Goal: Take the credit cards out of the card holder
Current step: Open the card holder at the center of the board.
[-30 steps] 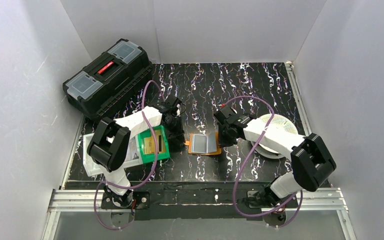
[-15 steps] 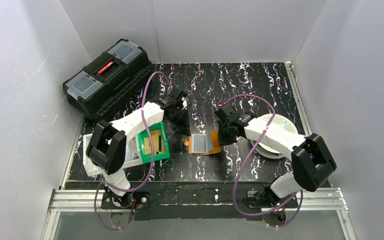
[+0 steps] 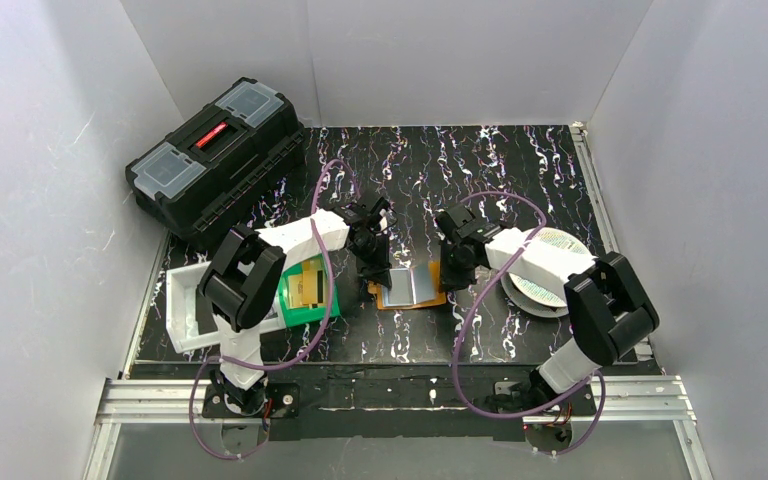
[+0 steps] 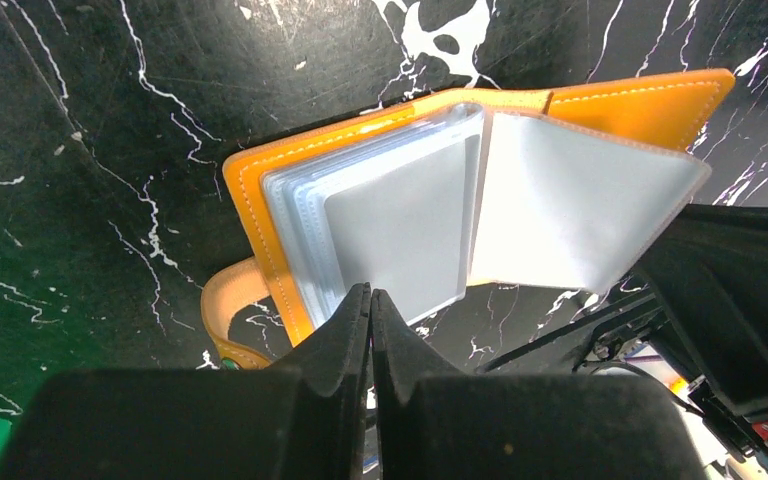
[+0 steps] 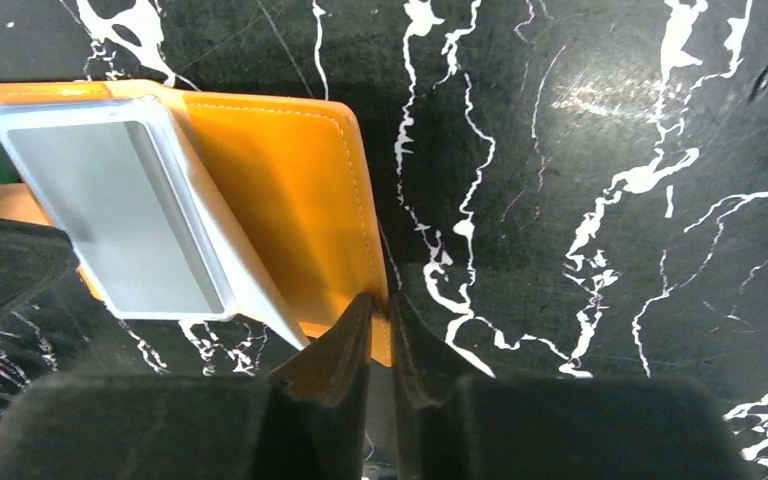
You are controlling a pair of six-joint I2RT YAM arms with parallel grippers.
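The card holder is laid open on the black table, between the two claws and just right of the green bin, with its clear sleeves turned upward. The left claw is brought to the near edge of the sleeve stack with its jaws closed tight. Whether a thin sleeve edge or a card is nipped between them cannot be told. The right claw is set on the outer edge of the orange cover, its jaws nearly together with that edge caught between them, so the holder appears to be pinned in place. This arrangement is judged to be deliberate: one side is steadied while the sleeves on the other side are worked. One sleeve leaf is seen tilted up from the spine rather than lying flat, which exposes the stack beneath.

Opened out, the holder's long axis is laid across the table from left to right, slightly skewed, and its spine is run roughly from the near side to the far side. Its closing strap is pointed out to the left, toward the bin. Gold and black credit cards are seen lying in that bin. Nothing gold or black is made out through the sleeves, so what is left inside cannot be confirmed.
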